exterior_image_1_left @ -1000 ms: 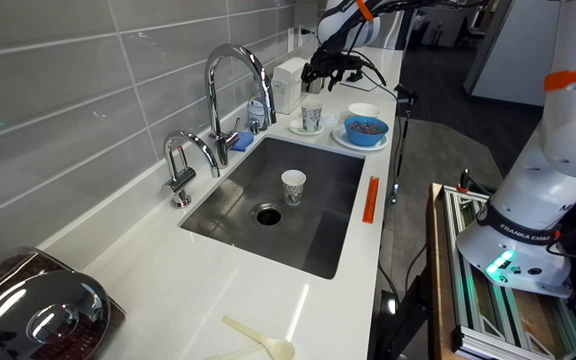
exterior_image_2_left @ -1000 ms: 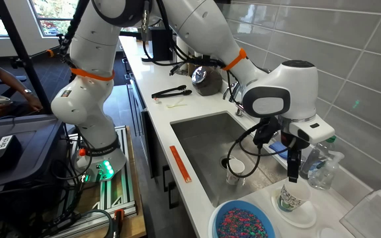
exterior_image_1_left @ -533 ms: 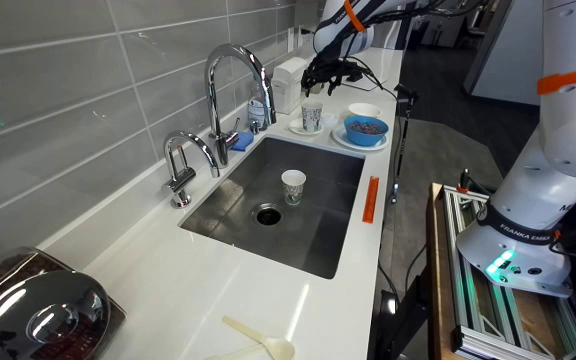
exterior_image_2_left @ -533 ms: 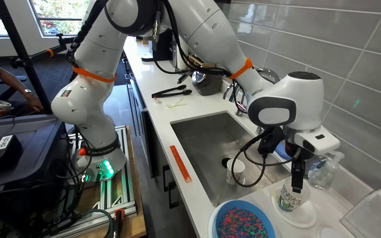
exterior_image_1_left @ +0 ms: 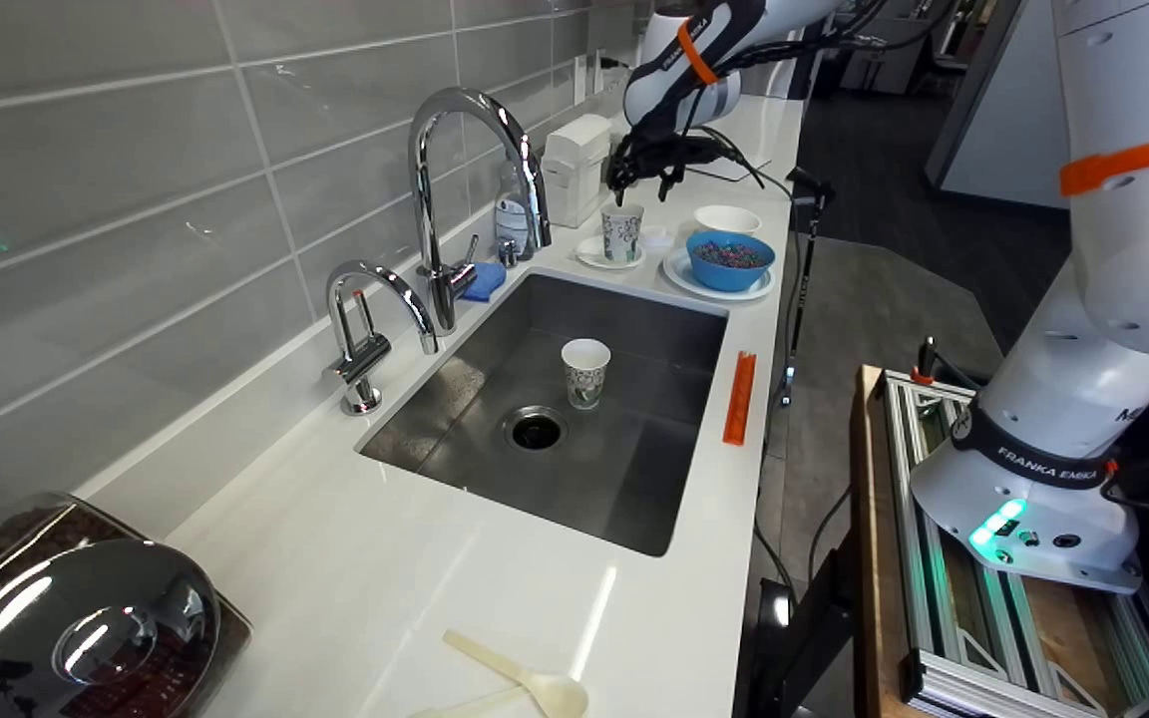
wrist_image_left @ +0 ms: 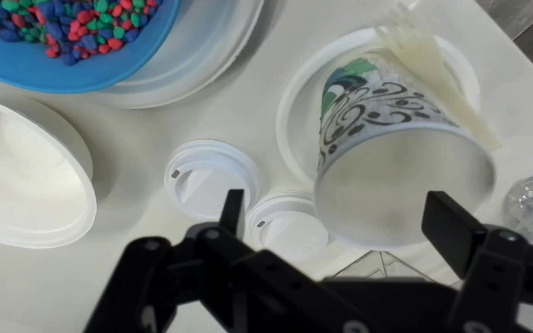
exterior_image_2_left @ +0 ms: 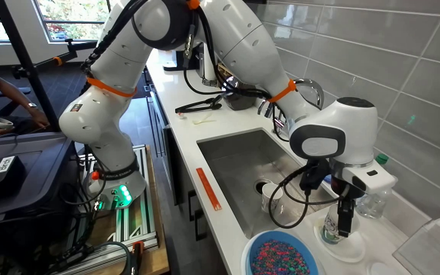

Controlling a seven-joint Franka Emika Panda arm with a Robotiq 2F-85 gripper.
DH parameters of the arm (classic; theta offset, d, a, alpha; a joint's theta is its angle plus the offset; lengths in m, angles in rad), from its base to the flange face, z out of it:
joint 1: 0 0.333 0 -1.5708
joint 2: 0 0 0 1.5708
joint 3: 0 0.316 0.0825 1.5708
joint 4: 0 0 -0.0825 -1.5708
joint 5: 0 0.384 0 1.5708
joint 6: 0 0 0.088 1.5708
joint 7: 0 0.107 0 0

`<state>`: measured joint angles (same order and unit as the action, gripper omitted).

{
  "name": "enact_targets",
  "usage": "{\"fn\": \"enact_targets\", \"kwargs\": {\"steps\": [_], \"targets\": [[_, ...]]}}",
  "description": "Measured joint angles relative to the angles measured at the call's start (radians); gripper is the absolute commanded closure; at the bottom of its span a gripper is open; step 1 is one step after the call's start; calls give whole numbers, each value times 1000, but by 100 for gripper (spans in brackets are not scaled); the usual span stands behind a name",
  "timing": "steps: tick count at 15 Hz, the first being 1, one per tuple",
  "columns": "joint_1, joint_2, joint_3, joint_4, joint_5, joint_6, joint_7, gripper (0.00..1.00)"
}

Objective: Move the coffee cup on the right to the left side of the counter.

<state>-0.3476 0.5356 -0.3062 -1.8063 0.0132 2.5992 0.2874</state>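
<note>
Your gripper (wrist_image_left: 336, 215) has its jaws spread wide and holds nothing. In the wrist view one fingertip (wrist_image_left: 451, 231) overlaps the mouth of the coffee cup (wrist_image_left: 400, 152), while the opposite one overlaps one of the two white sip lids (wrist_image_left: 208, 180); you can't tell from these views whether the first touches the cup. The cup stands upright on a small white plate (wrist_image_left: 284, 115), between one and two o'clock from your gripper there, with a pale plastic fork (wrist_image_left: 456, 99) just beside it on that plate. At ten o'clock you have the blue bowl (wrist_image_left: 86, 78) of coloured pebbles (wrist_image_left: 86, 27), at nine a white bowl (wrist_image_left: 72, 134).

In an exterior view, cup and plate sit on the worktop (exterior_image_1_left: 385, 568) just past the twelve o'clock edge of the steel sink (exterior_image_1_left: 624, 469). A second paper cup (exterior_image_1_left: 585, 389) stands in the sink, between one and two o'clock from the drain (exterior_image_1_left: 536, 432). The chrome taps (exterior_image_1_left: 442, 299) rise at the sink's ten o'clock, and an orange strip (exterior_image_1_left: 739, 399) lies on the worktop along its three o'clock edge.
</note>
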Motion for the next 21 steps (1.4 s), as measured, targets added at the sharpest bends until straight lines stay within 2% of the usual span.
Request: {"fn": "enact_targets", "kwargs": {"steps": [5,9,21], "targets": [[-1,24,-1,14,0,0,0,71],[-1,34,-1,23,0,0,0,99],[-2,28,6,35,35,-1,-3,99]]}}
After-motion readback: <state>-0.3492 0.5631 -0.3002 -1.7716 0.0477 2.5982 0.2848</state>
